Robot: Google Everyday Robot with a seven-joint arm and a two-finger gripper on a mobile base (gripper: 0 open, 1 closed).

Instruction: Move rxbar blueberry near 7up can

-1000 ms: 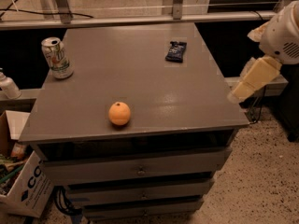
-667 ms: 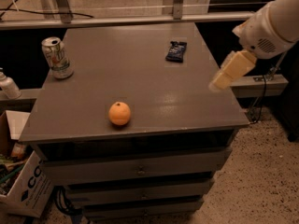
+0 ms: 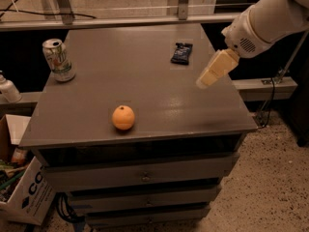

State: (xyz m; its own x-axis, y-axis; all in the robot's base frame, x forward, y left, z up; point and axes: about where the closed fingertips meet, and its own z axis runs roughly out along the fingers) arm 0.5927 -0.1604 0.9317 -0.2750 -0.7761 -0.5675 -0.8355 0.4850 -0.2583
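Observation:
The rxbar blueberry (image 3: 181, 52) lies flat in its dark navy wrapper at the back right of the grey cabinet top (image 3: 145, 86). The 7up can (image 3: 58, 60) stands upright at the far left edge of the top, silver-white with green and red marks. My gripper (image 3: 215, 69) hangs above the right side of the top, to the right of the bar and a little nearer the front, not touching it. It shows as one cream block pointing down and left. It holds nothing that I can see.
An orange (image 3: 123, 117) sits near the front edge, left of centre. A white plastic bottle (image 3: 8, 89) stands off the cabinet's left side. A cardboard box (image 3: 26, 190) is on the floor at lower left. Drawers (image 3: 142, 175) face front.
My arm has swung in from the right, off the cabinet's edge, to above the right side of the top, closer to the bar. The bar, can and orange have not moved.

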